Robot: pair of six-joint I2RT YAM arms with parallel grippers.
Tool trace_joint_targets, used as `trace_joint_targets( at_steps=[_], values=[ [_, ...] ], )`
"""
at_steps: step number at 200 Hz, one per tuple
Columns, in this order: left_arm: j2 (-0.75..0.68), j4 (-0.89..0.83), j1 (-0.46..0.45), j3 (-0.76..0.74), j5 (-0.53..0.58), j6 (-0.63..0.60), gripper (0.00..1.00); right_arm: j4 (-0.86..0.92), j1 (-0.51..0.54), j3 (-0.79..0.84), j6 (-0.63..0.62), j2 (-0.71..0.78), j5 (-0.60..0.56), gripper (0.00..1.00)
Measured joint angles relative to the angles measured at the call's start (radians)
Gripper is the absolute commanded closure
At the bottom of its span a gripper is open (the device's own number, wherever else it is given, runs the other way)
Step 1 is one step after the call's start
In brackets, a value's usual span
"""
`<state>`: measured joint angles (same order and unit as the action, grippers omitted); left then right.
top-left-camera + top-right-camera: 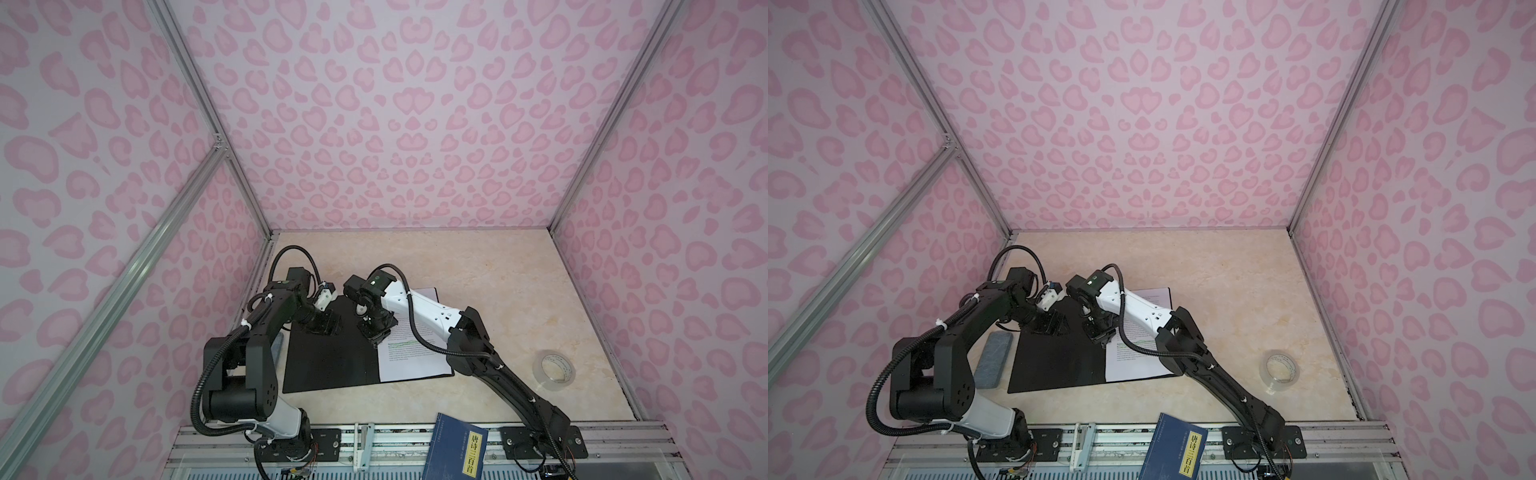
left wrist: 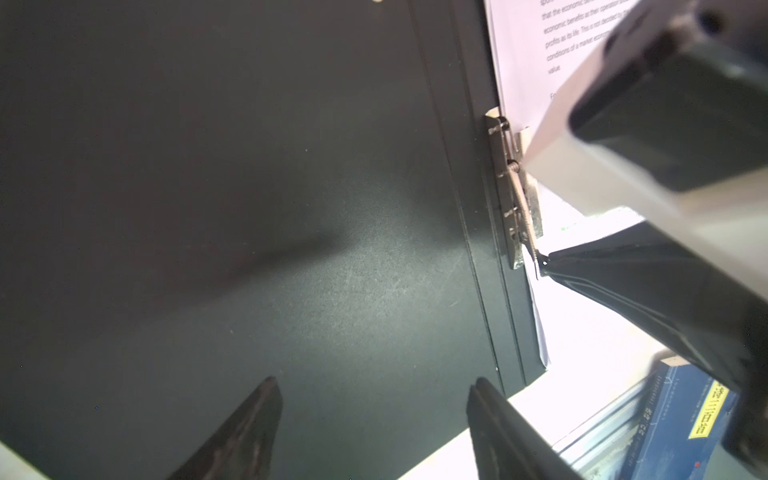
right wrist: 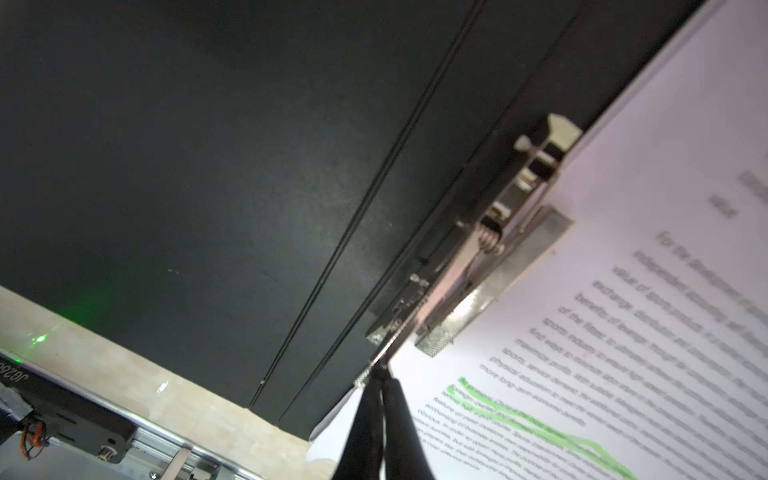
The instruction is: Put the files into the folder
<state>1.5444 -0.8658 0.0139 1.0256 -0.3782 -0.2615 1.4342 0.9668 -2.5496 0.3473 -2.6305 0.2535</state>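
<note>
The folder (image 1: 332, 361) (image 1: 1054, 361) lies open on the table, black inside up. The files (image 1: 411, 361) (image 1: 1133, 361), white printed sheets with green-highlighted lines (image 3: 623, 291), rest on its right half. A metal clip (image 3: 478, 266) (image 2: 513, 195) sits by the spine at the sheets' edge, its pad on the top sheet. My right gripper (image 3: 380, 370) (image 1: 376, 336) is shut, its tips pinching the thin end of the clip's lever. My left gripper (image 2: 374, 380) (image 1: 324, 328) hangs open just above the folder's bare left flap, holding nothing.
A blue book (image 1: 455, 449) with a yellow label overhangs the front rail. A clear tape roll (image 1: 555, 365) stands to the right. A grey felt pad (image 1: 992, 353) lies left of the folder. Pink patterned walls enclose the table on three sides.
</note>
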Motion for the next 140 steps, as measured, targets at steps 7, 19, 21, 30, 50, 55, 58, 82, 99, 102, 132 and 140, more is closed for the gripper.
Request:
trace_joint_targets(
  at_steps=[7, 19, 21, 30, 50, 55, 58, 82, 99, 102, 132, 140],
  values=[
    [-0.001, -0.001, 0.0, 0.0, 0.0, 0.0, 0.25, 0.0, 0.0, 0.0, 0.0, -0.002, 0.0, 0.92],
    [-0.006, -0.001, 0.001, 0.0, -0.001, 0.0, 0.25, 0.0, 0.0, 0.0, 0.0, -0.005, 0.0, 0.92],
    [-0.006, -0.001, 0.001, 0.0, -0.002, 0.0, 0.25, 0.0, 0.0, 0.0, 0.0, -0.005, 0.0, 0.92],
    [-0.009, -0.001, 0.002, 0.0, -0.003, 0.0, 0.25, 0.0, 0.0, 0.0, 0.0, -0.006, -0.002, 0.92],
    [-0.01, -0.002, 0.003, 0.0, -0.004, 0.0, 0.25, 0.0, 0.0, 0.0, -0.001, -0.006, -0.003, 0.92],
    [-0.01, -0.002, 0.004, 0.0, -0.004, 0.0, 0.25, 0.001, 0.0, 0.0, -0.002, -0.006, -0.005, 0.92],
    [-0.01, -0.002, 0.004, 0.0, -0.004, 0.0, 0.25, 0.001, 0.0, 0.0, -0.002, -0.006, -0.006, 0.92],
    [-0.01, -0.002, 0.006, 0.0, -0.005, 0.0, 0.25, 0.002, 0.001, 0.0, -0.003, -0.006, -0.01, 0.93],
    [-0.01, -0.002, 0.007, 0.0, -0.007, 0.0, 0.25, 0.002, 0.0, 0.0, -0.003, -0.008, -0.01, 0.92],
    [-0.01, -0.002, 0.007, 0.0, -0.007, 0.0, 0.25, 0.002, 0.0, 0.0, -0.004, -0.01, -0.01, 0.92],
    [-0.01, -0.002, 0.01, -0.003, -0.008, 0.0, 0.25, 0.003, -0.001, 0.0, -0.01, -0.014, -0.01, 0.93],
    [-0.01, -0.003, 0.011, -0.003, -0.008, 0.0, 0.25, 0.004, -0.001, 0.0, -0.011, -0.014, -0.01, 0.93]
  ],
)
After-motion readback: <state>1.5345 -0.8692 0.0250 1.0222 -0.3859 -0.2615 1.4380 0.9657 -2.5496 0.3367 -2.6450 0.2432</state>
